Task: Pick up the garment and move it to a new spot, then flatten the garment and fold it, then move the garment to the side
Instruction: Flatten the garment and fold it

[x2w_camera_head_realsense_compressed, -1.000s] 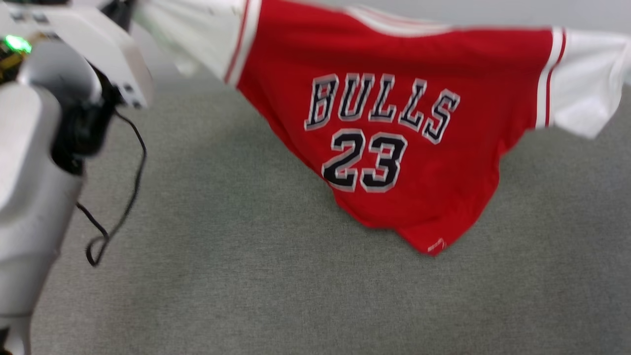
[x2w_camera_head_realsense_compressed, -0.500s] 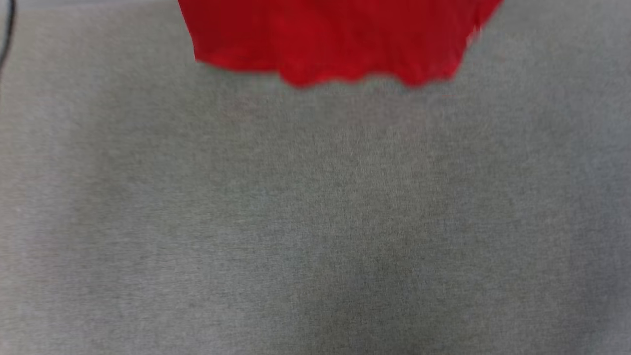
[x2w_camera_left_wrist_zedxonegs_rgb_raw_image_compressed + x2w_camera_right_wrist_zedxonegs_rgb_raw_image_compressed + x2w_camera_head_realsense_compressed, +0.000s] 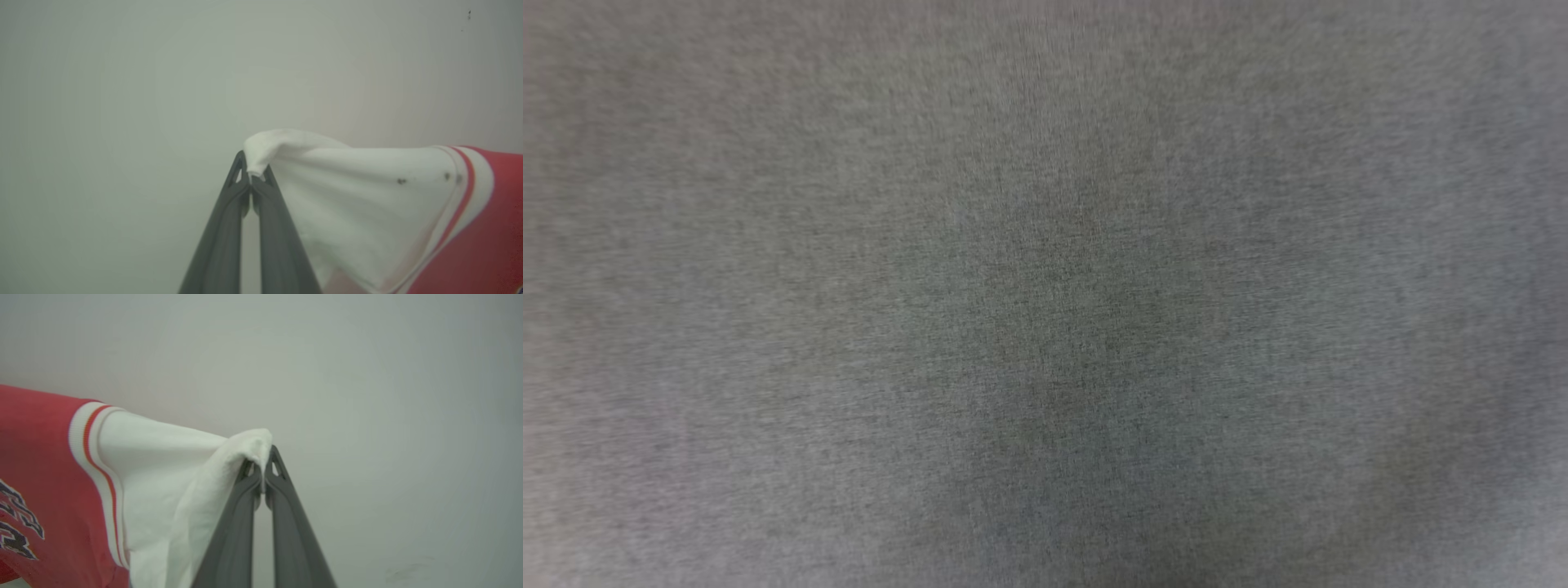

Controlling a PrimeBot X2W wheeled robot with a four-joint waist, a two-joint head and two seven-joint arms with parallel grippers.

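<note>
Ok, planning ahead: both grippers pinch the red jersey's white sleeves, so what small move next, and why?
Probably lower both arms toward the grey cloth surface: the left gripper and right gripper each pinch a white sleeve of the red soft jersey.

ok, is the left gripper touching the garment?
Touching. The left wrist view shows the left gripper pinching a bunched white sleeve corner of the garment between its closed fingertips.

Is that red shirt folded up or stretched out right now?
Spread, not folded: the left gripper pinches one white sleeve tip of the garment, the right gripper the other, fabric pulled taut from each.
</note>
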